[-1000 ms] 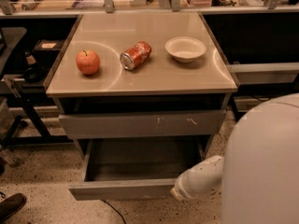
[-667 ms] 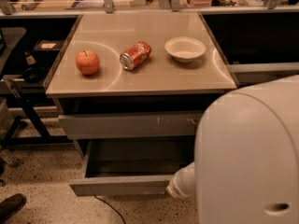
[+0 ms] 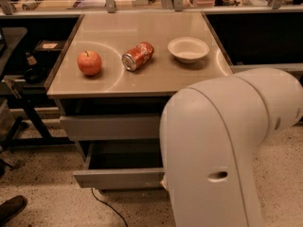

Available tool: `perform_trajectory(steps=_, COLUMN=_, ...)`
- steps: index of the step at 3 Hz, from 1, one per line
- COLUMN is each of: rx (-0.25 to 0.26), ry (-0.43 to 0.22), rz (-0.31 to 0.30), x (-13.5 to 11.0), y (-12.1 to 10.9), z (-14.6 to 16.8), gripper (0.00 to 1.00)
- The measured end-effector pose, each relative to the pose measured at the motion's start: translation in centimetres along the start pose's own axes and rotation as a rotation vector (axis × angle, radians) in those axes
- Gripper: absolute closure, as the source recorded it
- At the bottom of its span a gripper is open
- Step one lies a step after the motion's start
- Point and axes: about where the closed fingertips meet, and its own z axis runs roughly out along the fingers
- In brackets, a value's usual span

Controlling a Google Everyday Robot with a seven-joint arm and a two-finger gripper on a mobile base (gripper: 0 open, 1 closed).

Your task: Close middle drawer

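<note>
The middle drawer [image 3: 118, 178] stands pulled out under the cabinet, and its grey box interior [image 3: 125, 155] shows behind the plain front panel. Above it is a shut grey drawer front [image 3: 111, 126]. My large white arm [image 3: 222, 145] fills the right foreground and covers the right ends of both drawers. My gripper is hidden behind the arm, low down by the right part of the open drawer's front.
On the cabinet top [image 3: 118, 84] lie a red apple [image 3: 89, 63], a tipped red soda can [image 3: 138, 56] and a white bowl [image 3: 188, 49]. A black cable [image 3: 106, 205] runs on the speckled floor. A dark stand [image 3: 28, 112] is at the left and a shoe [image 3: 12, 208] at the bottom left.
My arm has swung left and now covers much more of the right side. The open drawer's front sits a little further in than a second ago.
</note>
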Motion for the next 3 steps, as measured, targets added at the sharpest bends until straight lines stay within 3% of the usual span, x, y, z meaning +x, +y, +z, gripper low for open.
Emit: perform_trajectory(steps=3, rx=0.039, ry=-0.069, rz=-0.039, x=-5.4, y=-2.6, z=3.0, gripper=1.0)
